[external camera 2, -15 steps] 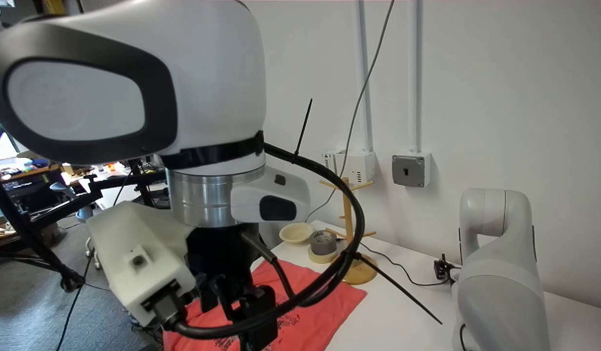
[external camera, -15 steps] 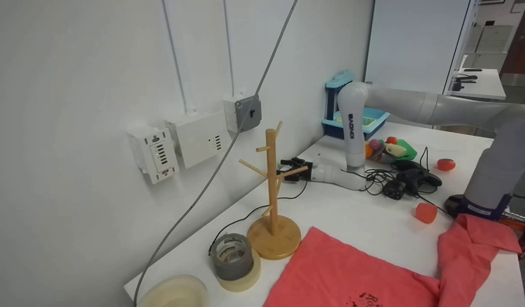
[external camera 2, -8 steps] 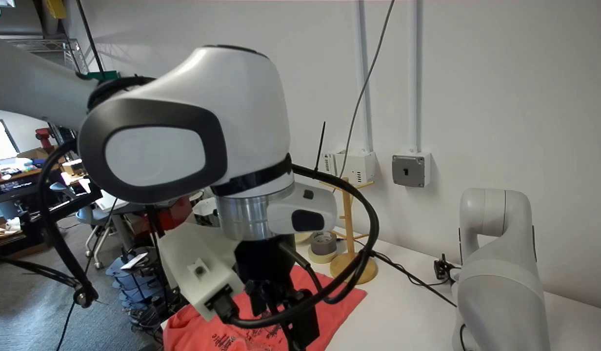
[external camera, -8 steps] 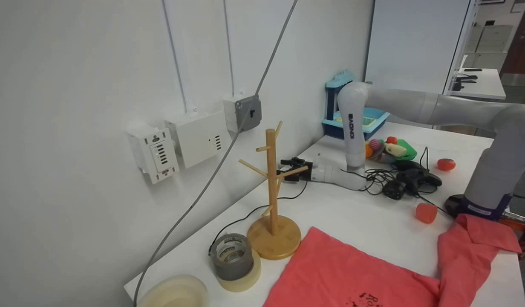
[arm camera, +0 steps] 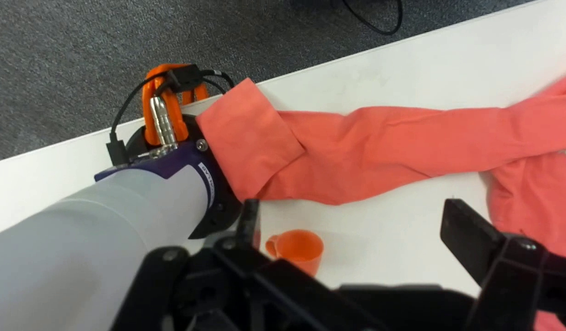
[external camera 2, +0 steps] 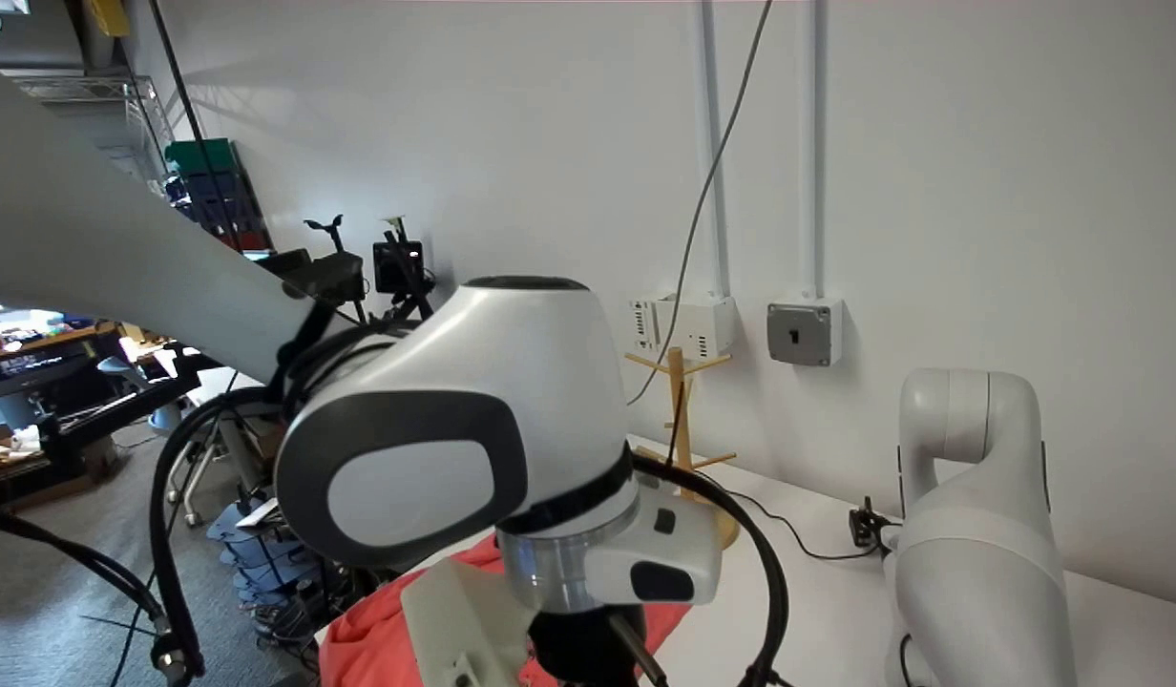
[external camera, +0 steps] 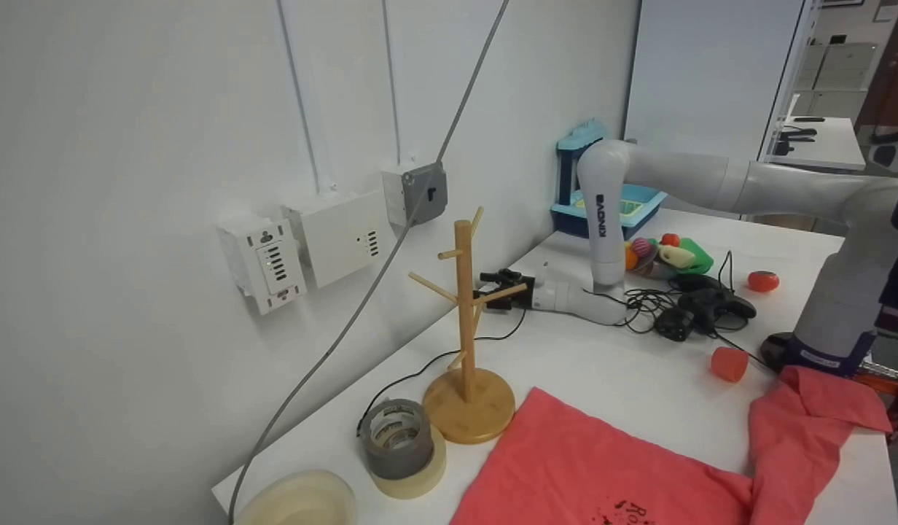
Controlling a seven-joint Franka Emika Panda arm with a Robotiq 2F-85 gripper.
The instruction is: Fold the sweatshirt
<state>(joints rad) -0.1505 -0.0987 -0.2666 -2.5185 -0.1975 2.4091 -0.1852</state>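
One arm (external camera 2: 569,382) bends downward, its pincer (arm camera: 352,218) (jaws wide apart) hanging clear of the sweatshirt (arm camera: 384,149).

Coral-red sweatshirt (external camera: 617,463), dark-printed, spread on white table (external camera: 638,379), one wrinkled sleeve (arm camera: 379,151) outstretched

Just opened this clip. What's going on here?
The robot arm is there to fold a coral-red sweatshirt, but at this moment it holds nothing: its jaws stand open above the table, with no fabric between them. The sweatshirt lies spread out, one sleeve reaching toward the base of a second arm, so the folding isn't finished. An orange mug sits near that sleeve.
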